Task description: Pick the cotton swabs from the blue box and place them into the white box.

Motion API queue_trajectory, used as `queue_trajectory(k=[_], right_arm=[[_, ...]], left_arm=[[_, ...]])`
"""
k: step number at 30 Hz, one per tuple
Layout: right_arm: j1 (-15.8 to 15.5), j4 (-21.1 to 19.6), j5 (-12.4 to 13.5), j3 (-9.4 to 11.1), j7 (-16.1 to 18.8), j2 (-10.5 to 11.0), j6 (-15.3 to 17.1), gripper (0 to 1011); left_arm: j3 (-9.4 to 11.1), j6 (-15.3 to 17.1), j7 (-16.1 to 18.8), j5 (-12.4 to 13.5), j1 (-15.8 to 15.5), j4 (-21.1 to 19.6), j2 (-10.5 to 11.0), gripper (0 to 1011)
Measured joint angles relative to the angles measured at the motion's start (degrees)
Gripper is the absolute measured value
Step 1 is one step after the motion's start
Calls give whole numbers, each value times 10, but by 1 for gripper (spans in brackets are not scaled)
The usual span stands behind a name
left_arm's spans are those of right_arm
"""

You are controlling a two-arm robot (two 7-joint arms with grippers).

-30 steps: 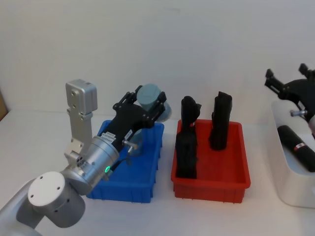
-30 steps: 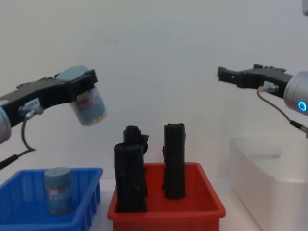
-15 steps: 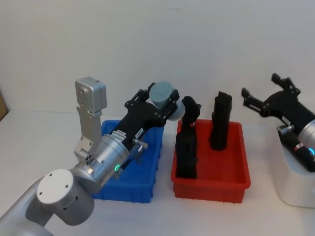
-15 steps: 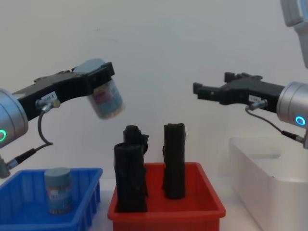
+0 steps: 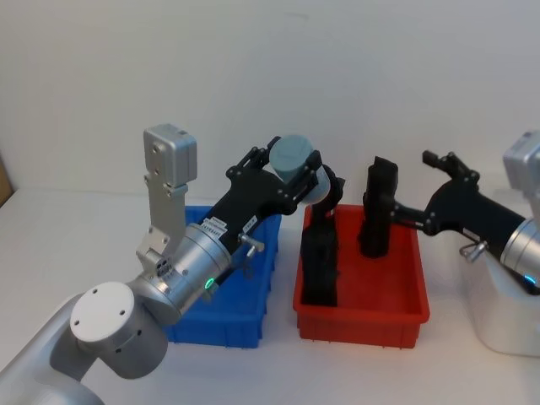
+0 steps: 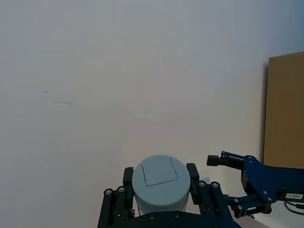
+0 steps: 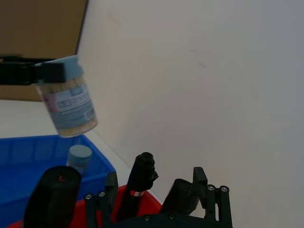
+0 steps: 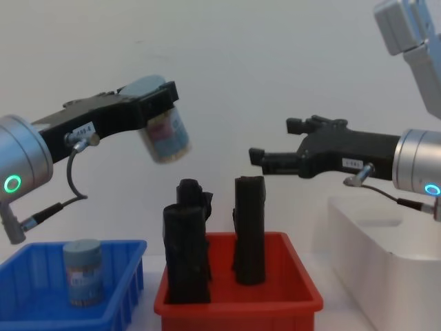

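Lab: bare white wall, blue box, red bin.

Bright, diffuse, even lighting; white wall and worktop nearly washed out; soft, faint shadows beneath blue box and red bin.

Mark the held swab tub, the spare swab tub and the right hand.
held swab tub [image 8: 167, 138], chest view, on its label.
spare swab tub [image 8: 83, 276], chest view, on its side.
right hand [image 8: 273, 140], chest view, midway between its open fingertips.
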Motion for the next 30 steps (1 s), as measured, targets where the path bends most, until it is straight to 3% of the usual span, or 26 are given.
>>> queue_trajectory(k=[9, 20, 30], right_arm=[[5, 0, -29, -6, 36, 6, -27, 1001], [8, -2, -34, -11, 29, 6, -44, 1001], [8, -10, -39, -19, 29, 5, -32, 1001]], left_arm=[[2, 14, 4, 39, -3, -16, -1, 669], [11, 44, 9, 95, -9, -38, -8, 669], [21, 54, 7, 124, -17, -41, -22, 669]])
